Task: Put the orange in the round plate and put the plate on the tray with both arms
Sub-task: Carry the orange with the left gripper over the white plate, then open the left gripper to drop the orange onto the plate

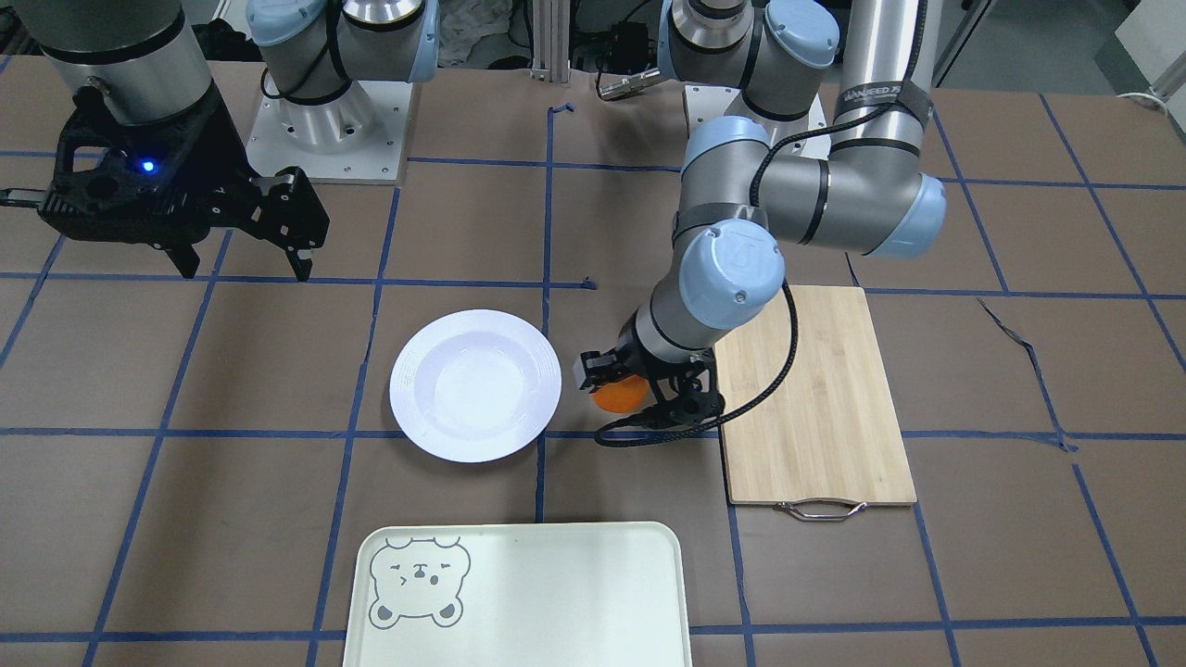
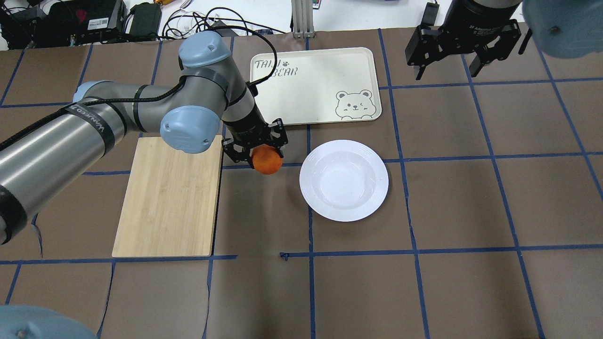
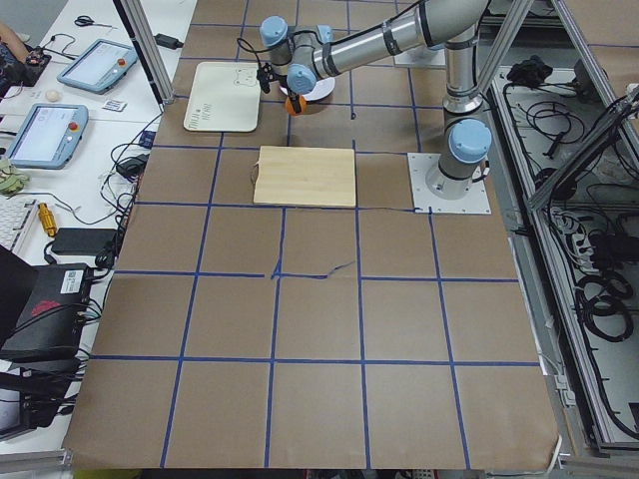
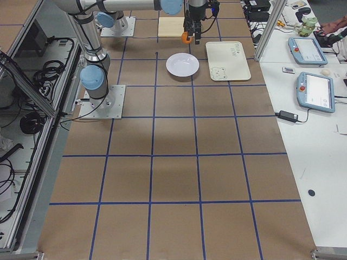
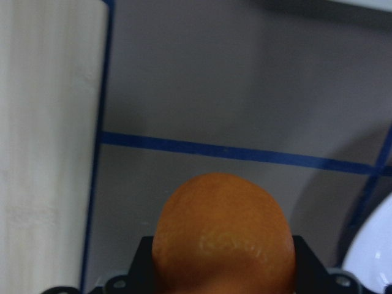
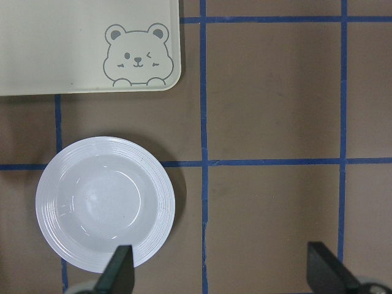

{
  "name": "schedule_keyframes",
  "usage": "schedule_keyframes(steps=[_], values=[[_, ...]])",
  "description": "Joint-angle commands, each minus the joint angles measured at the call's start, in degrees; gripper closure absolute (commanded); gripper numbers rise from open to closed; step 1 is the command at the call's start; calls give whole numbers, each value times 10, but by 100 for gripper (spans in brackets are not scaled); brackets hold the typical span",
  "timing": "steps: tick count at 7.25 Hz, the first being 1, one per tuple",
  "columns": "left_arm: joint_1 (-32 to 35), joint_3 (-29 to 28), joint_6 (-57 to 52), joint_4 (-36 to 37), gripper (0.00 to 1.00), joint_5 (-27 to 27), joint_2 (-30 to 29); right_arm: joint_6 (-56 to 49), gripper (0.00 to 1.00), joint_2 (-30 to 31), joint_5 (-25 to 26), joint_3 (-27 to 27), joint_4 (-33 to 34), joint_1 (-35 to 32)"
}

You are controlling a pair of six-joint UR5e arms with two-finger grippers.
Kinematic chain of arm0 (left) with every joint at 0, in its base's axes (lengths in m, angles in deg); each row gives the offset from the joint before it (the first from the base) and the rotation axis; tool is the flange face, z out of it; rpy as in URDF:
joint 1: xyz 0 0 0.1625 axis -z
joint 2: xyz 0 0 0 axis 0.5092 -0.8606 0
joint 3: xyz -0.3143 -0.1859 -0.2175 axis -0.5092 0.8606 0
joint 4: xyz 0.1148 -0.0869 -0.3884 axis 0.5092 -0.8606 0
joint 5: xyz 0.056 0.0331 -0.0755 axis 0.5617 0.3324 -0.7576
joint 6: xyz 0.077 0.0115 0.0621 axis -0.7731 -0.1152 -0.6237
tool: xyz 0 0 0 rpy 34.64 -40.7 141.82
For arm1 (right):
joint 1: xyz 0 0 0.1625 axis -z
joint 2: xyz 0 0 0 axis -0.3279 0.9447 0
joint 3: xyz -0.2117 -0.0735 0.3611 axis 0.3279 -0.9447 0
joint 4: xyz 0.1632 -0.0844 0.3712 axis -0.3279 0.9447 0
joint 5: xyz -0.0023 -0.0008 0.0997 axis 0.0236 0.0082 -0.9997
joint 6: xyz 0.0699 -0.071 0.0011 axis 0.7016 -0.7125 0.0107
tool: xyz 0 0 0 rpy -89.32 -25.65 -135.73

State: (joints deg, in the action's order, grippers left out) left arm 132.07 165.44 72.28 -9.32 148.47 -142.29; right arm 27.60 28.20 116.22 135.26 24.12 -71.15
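Observation:
My left gripper (image 2: 260, 156) is shut on the orange (image 2: 267, 160), which hangs just above the table between the bamboo board and the round plate (image 2: 344, 180). The left wrist view shows the orange (image 5: 223, 233) close up, with the plate's rim (image 5: 373, 251) at the right edge. The white plate (image 1: 474, 384) lies empty on the table. The cream tray (image 2: 311, 84) with a bear face sits beyond it, also empty. My right gripper (image 2: 445, 73) hangs open and high over the far right. In its wrist view the plate (image 6: 105, 211) and the tray (image 6: 61, 49) lie below it.
A bamboo cutting board (image 2: 169, 197) with a metal handle (image 1: 820, 509) lies under my left arm, beside the orange. Brown table paper with blue tape lines covers the table. Tablets and cables lie on a side bench (image 4: 312, 70) beyond the tray.

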Motion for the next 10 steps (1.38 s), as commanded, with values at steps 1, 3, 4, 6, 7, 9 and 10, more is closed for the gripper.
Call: schedule_keyframes(steps=[1,3,4,6,7,9,10], values=[[71,0,193,102,71,-52,-30,2,0,0,0,0,0,0],[114,1,228,146,67,-47,-69,2,0,0,0,0,1,0],[116,2,227,147,23,-47,-83,2,0,1,0,0,1,-1],[112,-7,184,150,0,-45,-72,2,0,1,0,0,1,-1],[85,-16,142,145,0,-39,-56,2,0,1,0,0,1,0],[40,-66,77,39,0,-36,0,2,0,1,0,0,1,0],[32,-101,42,-49,0,-12,33,2,0,1,0,0,1,0]])
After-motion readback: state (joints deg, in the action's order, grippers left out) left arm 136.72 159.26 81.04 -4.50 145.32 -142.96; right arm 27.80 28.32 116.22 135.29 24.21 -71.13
